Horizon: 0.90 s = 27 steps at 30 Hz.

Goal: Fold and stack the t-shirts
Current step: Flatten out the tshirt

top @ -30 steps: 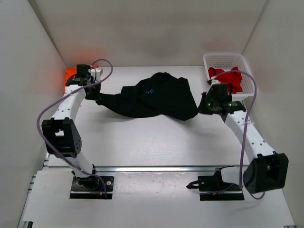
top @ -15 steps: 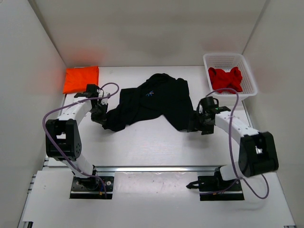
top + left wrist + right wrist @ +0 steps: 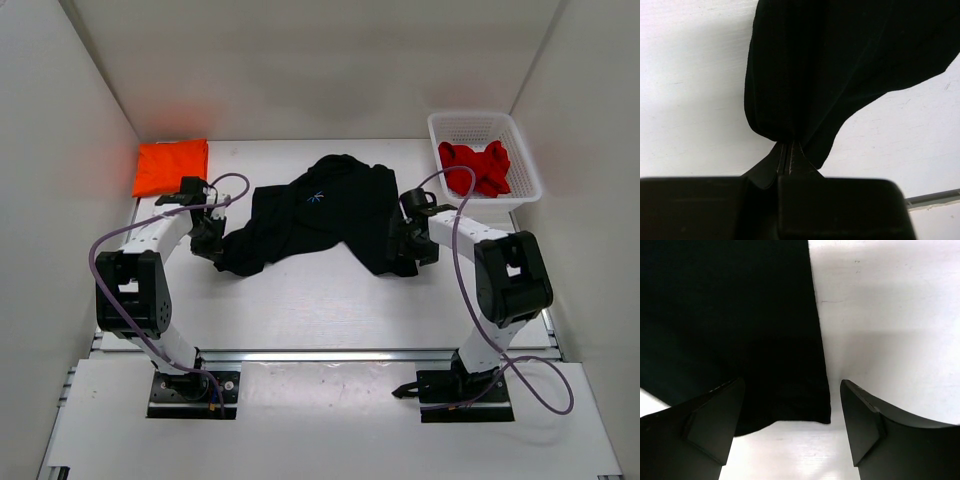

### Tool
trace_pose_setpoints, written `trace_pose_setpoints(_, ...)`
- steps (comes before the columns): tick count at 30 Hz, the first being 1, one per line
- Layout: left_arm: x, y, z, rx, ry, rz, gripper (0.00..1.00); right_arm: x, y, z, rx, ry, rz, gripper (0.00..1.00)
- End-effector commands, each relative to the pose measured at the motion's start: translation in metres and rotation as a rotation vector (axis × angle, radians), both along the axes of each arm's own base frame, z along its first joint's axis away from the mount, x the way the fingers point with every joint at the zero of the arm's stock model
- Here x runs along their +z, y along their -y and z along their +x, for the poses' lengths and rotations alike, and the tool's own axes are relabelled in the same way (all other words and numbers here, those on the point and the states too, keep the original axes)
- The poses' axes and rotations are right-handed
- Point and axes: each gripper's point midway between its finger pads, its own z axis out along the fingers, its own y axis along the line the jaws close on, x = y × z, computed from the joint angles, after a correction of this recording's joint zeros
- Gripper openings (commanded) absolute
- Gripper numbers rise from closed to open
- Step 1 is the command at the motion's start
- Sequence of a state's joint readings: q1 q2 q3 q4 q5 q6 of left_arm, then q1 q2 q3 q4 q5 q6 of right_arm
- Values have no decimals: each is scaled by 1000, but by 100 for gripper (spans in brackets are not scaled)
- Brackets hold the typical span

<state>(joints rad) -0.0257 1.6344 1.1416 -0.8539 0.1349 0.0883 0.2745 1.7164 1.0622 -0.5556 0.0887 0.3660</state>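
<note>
Top external view: a black t-shirt (image 3: 320, 210) is seen spread loosely and rumpled across the middle of the white table (image 3: 300, 300), flanked by both arms. The left gripper (image 3: 213, 248) is closed on the shirt's near left corner, where the cloth is drawn into a narrow point. The right gripper (image 3: 398, 255) is set low at the shirt's near right edge. An orange t-shirt (image 3: 172, 166) is laid folded flat at the far left corner of the table, well apart from the black one. A red t-shirt (image 3: 475, 166) is bunched inside a white mesh basket (image 3: 470, 125) at the far right corner.

Left wrist view: the fingers (image 3: 785, 159) are shown clamped together with no gap, and a pinch of black cloth is gripped between them. From that pinch the shirt is fanned out upward over the white surface, with folds running away from the tips.

Right wrist view: the two fingers (image 3: 715, 415) are held wide apart, and nothing is gripped between them. The shirt's side edge and its lower hem are framed in the gap, the black cloth filling the left of the picture and bare table the right. Whether either fingertip is touching the cloth cannot be told.
</note>
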Motion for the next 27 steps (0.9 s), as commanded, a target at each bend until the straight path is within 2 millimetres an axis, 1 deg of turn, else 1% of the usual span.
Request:
trace_pose_setpoints(1,14,-3,14,12,53,1,0,-13,0,-2,19,-36,-19,74)
trace_pose_setpoints(2,14,-3,14,11,51,1,0,-25,-2,-9,34,-83,-24,74)
trace_pose_setpoints(3,14,-6,16,12,57,13,1,-26,-3,-18,45,-128,-22,70)
trace_pose_setpoints(4,16,-7,18,20,63,16,0,-34,-4,-26,53,-173,-21,62)
trace_pose_setpoints(5,15,-7,17,15,61,16,0,-38,-7,-31,68,-200,-6,56)
trace_pose_setpoints(6,14,-9,16,20,56,18,0,-41,-16,-38,73,-225,34,45)
trace_pose_setpoints(7,15,-9,17,23,59,14,0,-45,-18,-43,85,-236,49,35)
trace_pose_setpoints(8,13,-9,16,10,53,25,0,-47,-22,-43,86,-235,75,28)
trace_pose_setpoints(9,12,-10,15,11,47,26,0,-48,-23,-48,90,-242,89,7)
trace_pose_setpoints(10,13,-10,15,13,51,23,0,-46,-24,-45,80,-231,114,0)
trace_pose_setpoints(11,10,-11,15,7,46,29,0,-42,-27,-41,84,-216,152,0)
trace_pose_setpoints(12,9,-13,15,-1,41,37,0,-32,-27,-32,78,-176,199,0)
trace_pose_setpoints(13,9,-14,17,-5,39,37,0,-22,-37,-23,100,-145,266,0)
trace_pose_setpoints(14,12,-14,27,-13,52,41,0,-4,-34,1,96,-69,302,0)
trace_pose_setpoints(15,19,-15,46,-28,72,40,0,8,-29,18,83,-27,330,0)
trace_pose_setpoints(16,24,-15,54,-41,64,48,0,40,-29,52,100,70,337,0)
trace_pose_setpoints(17,43,-17,92,-35,121,67,0,77,-20,91,88,168,329,0)
trace_pose_setpoints(18,79,-22,137,9,216,82,0,87,-6,107,60,174,326,0)
trace_pose_setpoints(19,103,-49,165,134,304,138,0,145,-5,147,64,321,340,0)
trace_pose_setpoints(20,161,-64,196,184,484,231,0,195,9,179,51,439,345,0)
trace_pose_setpoints(21,223,-71,219,228,687,263,0,251,22,199,45,565,348,0)
trace_pose_setpoints(22,286,-72,229,222,870,264,2,305,26,209,57,691,346,0)
trace_pose_setpoints(23,308,-54,233,166,937,261,3,327,34,210,48,747,312,0)
trace_pose_setpoints(24,346,-45,232,158,1041,256,3,364,36,203,56,834,303,0)
trace_pose_setpoints(25,364,-40,228,153,1087,281,4,371,38,199,46,851,293,0)
trace_pose_setpoints(26,367,-37,224,157,1093,291,3,379,54,187,15,861,272,0)
trace_pose_setpoints(27,359,-34,216,154,1069,273,3,382,61,172,-2,857,265,0)
